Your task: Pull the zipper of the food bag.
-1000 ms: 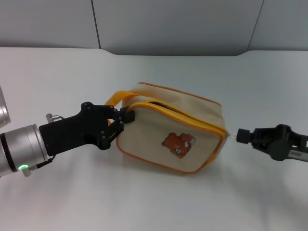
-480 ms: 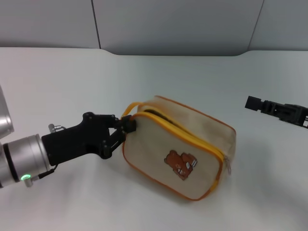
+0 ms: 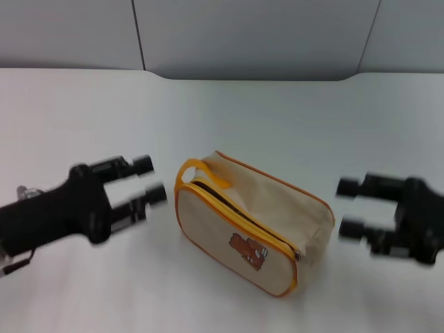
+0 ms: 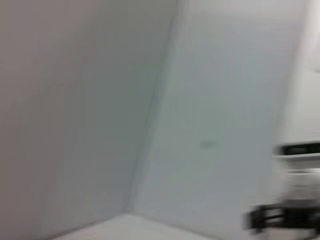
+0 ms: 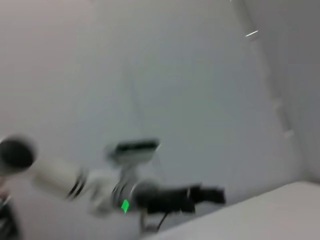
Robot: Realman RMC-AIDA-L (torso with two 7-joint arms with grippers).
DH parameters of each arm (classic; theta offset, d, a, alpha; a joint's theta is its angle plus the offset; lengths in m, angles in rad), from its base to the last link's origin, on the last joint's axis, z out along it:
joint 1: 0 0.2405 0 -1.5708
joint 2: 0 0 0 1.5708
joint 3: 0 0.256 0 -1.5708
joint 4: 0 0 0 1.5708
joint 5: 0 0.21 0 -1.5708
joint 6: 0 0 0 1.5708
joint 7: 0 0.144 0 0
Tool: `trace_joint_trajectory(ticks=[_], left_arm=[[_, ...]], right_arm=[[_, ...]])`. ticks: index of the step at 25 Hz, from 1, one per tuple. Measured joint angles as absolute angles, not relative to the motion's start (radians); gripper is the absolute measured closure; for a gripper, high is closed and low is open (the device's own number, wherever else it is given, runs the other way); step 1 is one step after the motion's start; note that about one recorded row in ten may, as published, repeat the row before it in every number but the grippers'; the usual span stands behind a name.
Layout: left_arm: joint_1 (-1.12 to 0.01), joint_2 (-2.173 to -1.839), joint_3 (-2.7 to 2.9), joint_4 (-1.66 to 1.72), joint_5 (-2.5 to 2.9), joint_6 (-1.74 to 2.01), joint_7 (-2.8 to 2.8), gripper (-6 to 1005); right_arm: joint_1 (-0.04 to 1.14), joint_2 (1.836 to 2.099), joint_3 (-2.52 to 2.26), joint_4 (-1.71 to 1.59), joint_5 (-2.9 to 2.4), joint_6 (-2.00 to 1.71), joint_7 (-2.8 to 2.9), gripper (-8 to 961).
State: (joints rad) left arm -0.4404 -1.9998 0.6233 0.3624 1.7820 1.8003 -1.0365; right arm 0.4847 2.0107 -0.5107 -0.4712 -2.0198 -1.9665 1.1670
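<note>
The food bag [image 3: 277,208] lies on the white table, its bear picture [image 3: 248,251] facing me. Its orange loop handle [image 3: 198,172] is at the left end. The orange zipper [image 3: 236,214] runs along the front panel edge, with a dark gap showing near the left end. A small silver pull tab [image 3: 297,255] sits at the lower right corner. My left gripper [image 3: 150,181] is open and empty, just left of the bag and apart from it. My right gripper [image 3: 348,207] is open and empty, just right of the bag.
The white table [image 3: 222,118] reaches back to a grey wall. The left wrist view shows only wall and part of the other arm [image 4: 287,215]. The right wrist view shows the left arm [image 5: 165,197] in front of a wall.
My left gripper let go of the bag's left end and drew back to the left, open. The bag settled on the table. My right gripper rose beside the bag's right end.
</note>
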Motion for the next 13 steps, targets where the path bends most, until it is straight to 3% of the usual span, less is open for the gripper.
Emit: trace_joint_trajectory(ticks=[3,8,13], left_arm=[[-0.45,-2.001,0.702,0.392,1.825,1.891,-1.03,535],[-0.473,-2.026,0.834,0.402,1.885,1.912,-1.038,415],[-0.448,-2.044,0.836,0.402,1.913,1.889,-1.027,367]], right_arm=[[0.482,2.021,-0.563,-0.47,-2.035,-1.969,1.107,329],[0.464,2.046,-0.674,-0.479,-2.04,-1.949,1.045,154],[0.418,2.065,-0.714,-0.517,-2.05,-1.961,0.982,112]])
